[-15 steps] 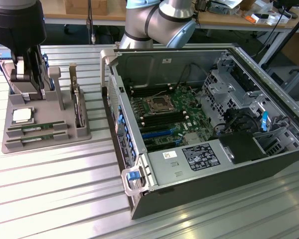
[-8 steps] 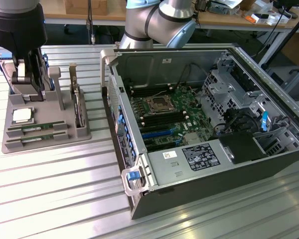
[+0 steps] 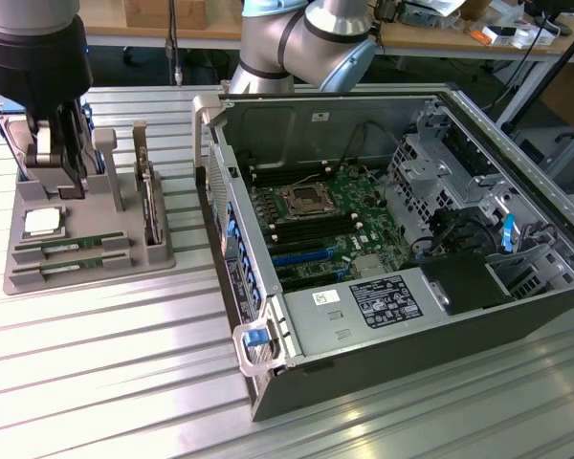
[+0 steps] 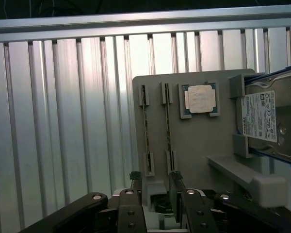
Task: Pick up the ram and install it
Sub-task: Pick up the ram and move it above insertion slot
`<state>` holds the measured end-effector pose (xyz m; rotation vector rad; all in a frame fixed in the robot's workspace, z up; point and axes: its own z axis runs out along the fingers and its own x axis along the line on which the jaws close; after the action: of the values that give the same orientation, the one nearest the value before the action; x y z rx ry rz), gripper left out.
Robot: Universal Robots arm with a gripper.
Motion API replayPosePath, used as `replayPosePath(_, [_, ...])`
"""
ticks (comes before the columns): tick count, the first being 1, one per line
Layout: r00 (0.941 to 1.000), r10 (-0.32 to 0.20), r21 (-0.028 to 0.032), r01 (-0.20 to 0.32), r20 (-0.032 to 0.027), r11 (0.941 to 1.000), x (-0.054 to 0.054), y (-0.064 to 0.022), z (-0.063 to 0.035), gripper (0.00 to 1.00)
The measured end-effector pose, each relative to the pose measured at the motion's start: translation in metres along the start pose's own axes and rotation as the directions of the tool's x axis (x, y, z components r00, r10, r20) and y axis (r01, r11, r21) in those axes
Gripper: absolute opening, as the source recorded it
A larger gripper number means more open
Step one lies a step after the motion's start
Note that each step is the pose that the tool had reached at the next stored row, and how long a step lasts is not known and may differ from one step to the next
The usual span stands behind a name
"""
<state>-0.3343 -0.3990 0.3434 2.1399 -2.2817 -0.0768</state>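
Two ram sticks lie edge-up in slots of a grey fixture tray (image 3: 86, 273) at the exterior view's left: one ram stick (image 3: 72, 247) (image 4: 146, 128) and a second ram stick (image 3: 72, 265) (image 4: 168, 127) beside it. My gripper (image 3: 57, 177) (image 4: 155, 180) hangs over the tray's far end, above the sticks and clear of them. It is open, with nothing between its fingers (image 4: 134, 177). The open server chassis (image 3: 268, 382) holds the motherboard (image 3: 330, 253), with black memory slots (image 3: 311, 231) on both sides of the CPU socket (image 3: 299, 201).
The tray also carries a square silver CPU (image 3: 41, 222) (image 4: 201, 99) and a hard drive (image 3: 149, 196) (image 4: 271, 121) standing on edge against a grey post. The arm's elbow (image 3: 306, 38) sits behind the chassis. Ribbed aluminium table (image 3: 105, 373) surrounds everything.
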Motion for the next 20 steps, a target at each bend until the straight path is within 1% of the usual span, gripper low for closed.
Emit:
replayPosePath(8, [1.0, 0.0, 0.0, 0.0, 0.0, 1.0, 0.0, -0.0003, 0.0055, 0.36])
replayPosePath(14, [1.0, 0.0, 0.0, 0.0, 0.0, 1.0, 0.0, -0.0006, 0.0121, 0.36])
replayPosePath(20, [1.0, 0.0, 0.0, 0.0, 0.0, 1.0, 0.0, -0.0007, 0.0166, 0.36])
